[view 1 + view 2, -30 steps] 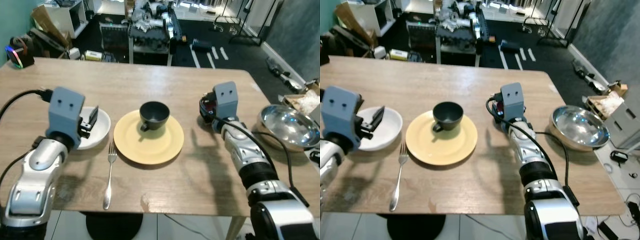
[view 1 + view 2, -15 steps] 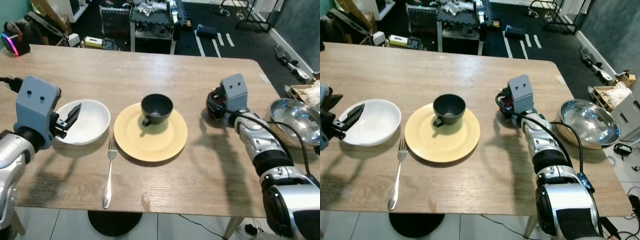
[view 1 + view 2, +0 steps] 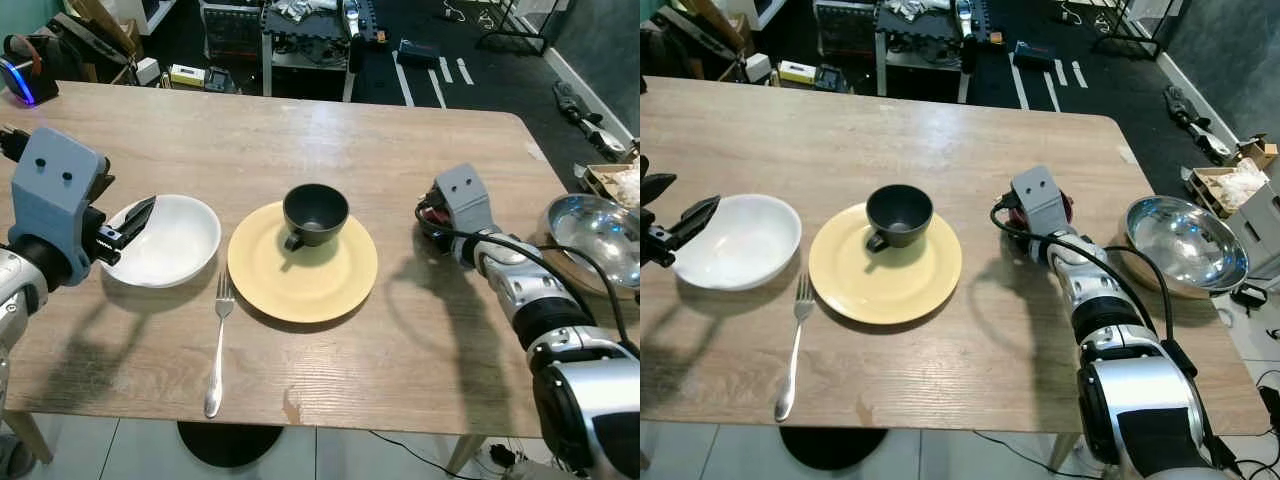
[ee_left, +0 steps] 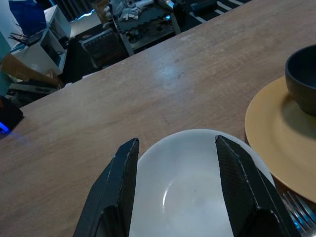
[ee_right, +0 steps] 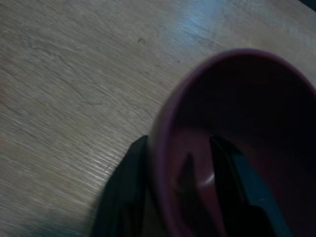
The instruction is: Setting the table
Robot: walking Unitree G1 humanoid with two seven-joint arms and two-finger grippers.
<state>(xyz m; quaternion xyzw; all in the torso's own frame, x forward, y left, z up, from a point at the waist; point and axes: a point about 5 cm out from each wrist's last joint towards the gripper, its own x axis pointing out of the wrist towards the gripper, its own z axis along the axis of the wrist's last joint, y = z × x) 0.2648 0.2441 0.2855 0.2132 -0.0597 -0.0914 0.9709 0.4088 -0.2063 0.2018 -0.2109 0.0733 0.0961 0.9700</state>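
Wooden bench [image 3: 400, 160], place partly laid: yellow plate [image 3: 320, 285] in the middle with a black cup [image 3: 315, 212] standing on its far part, handle toward the robot; a fork [image 3: 217, 345] just beside the plate's left edge, tines pointing away; a white bowl [image 3: 175, 240] left of the fork. Left pincer [image 4: 175, 187] hangs at the bowl's near-left side, fingers [image 4: 121, 185] spread apart with the bowl seen between them, nothing held. Right pincer [image 5: 180, 190] is at a dark red bowl [image 5: 237, 143] on the right side of the bench; one finger [image 5: 126, 192] lies outside the wall, the other inside, astride the rim, though whether they actually pinch it cannot be told. A steel bowl [image 3: 592, 232] sits on the bench near its right edge. Judged step: the red bowl is being placed or about to be shifted. To do this well, confirm the rim grip before lifting, keep the bowl level and low, move slowly so it does not swing on a single-wall hold, and steer clear of the cup.
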